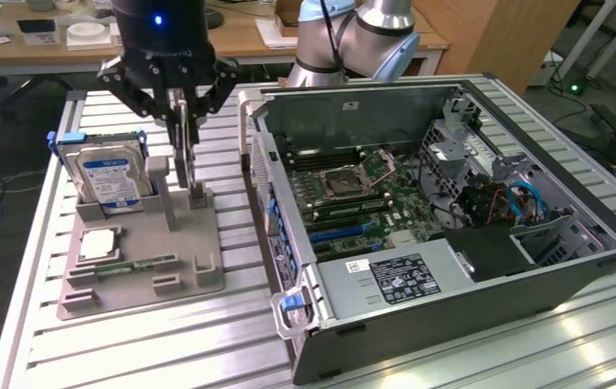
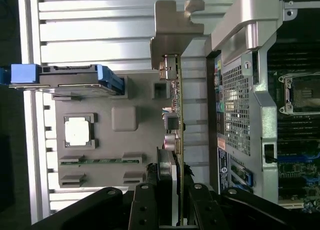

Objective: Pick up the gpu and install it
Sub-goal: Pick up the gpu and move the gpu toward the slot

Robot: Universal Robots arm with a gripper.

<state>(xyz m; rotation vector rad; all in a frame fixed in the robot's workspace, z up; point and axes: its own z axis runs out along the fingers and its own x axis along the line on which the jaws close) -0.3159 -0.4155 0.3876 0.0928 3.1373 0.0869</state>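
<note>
The gpu (image 1: 187, 166) stands on edge, upright, in the left-centre of the exterior view, its lower end down at a slotted post of the grey holder (image 1: 178, 279). Whether it still sits in the slot or is just clear of it cannot be told. In the wrist view the gpu (image 2: 176, 115) shows edge-on as a thin card, with its silvery bracket (image 2: 172, 25) at the end away from the camera.

The jaws come down on it from above, partly closed. They grip the gpu by its two flat faces near its upper end.

On the same holder (image 2: 125, 120), towards the exterior view's left, a hard drive (image 1: 108, 178) with a blue and white label stands upright in a blue frame. It is close to the gpu but apart from it. In front of the drive a square processor (image 1: 100, 243) lies flat in its recess. A narrow green memory stick (image 1: 135, 265) lies just in front of that.

The holder rests on a ribbed metal bench (image 1: 178, 348). Just beside it, towards the exterior view's right, an open computer case (image 1: 567, 267) lies on its side. Inside are the motherboard (image 1: 362, 194) and, near the front edge, a power supply (image 1: 389, 279) with a white label. The robot arm (image 1: 357, 40) rises behind the case at the top centre.
</note>
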